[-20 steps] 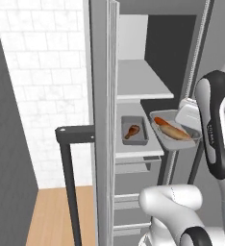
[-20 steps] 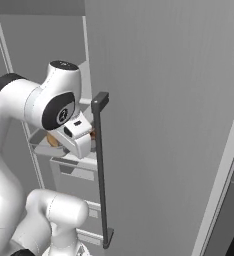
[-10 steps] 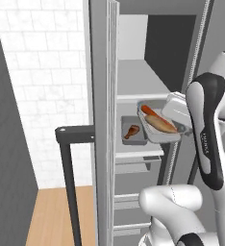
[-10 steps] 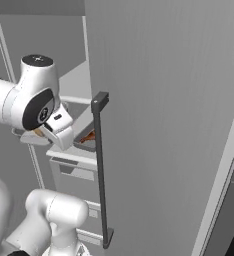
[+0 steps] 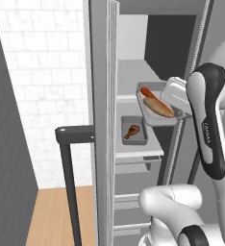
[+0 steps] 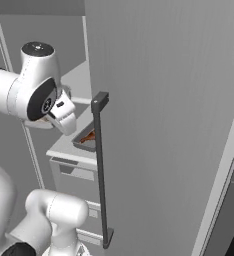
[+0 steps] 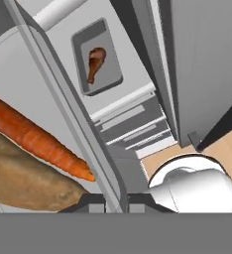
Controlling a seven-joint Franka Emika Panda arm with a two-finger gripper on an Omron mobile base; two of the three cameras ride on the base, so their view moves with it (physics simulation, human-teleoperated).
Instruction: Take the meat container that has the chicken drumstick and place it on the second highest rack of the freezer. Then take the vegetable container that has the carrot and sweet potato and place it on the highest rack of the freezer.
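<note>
The vegetable container (image 5: 158,104) (image 7: 71,111) is a grey tray holding an orange carrot (image 7: 36,136) and a brown sweet potato (image 7: 24,181). It hangs tilted in the air at the freezer opening, about level with the front edge of the upper rack (image 5: 131,79). My gripper (image 7: 115,204) (image 5: 177,98) is shut on its near rim. Below it, the meat container (image 5: 133,130) (image 7: 95,57) (image 6: 88,138) with the chicken drumstick (image 7: 94,62) sits flat on the rack underneath.
A closed door (image 6: 164,100) with its dark vertical handle (image 6: 100,165) stands right of the opening. Another door edge (image 5: 103,120) and dark handle (image 5: 68,158) stand at the left. Drawers (image 7: 133,131) lie under the meat container's rack. A white brick wall (image 5: 37,72) is at the left.
My arm has risen and carried the vegetable container up from beside the meat container's rack to the level of the rack above. The meat container has stayed put.
</note>
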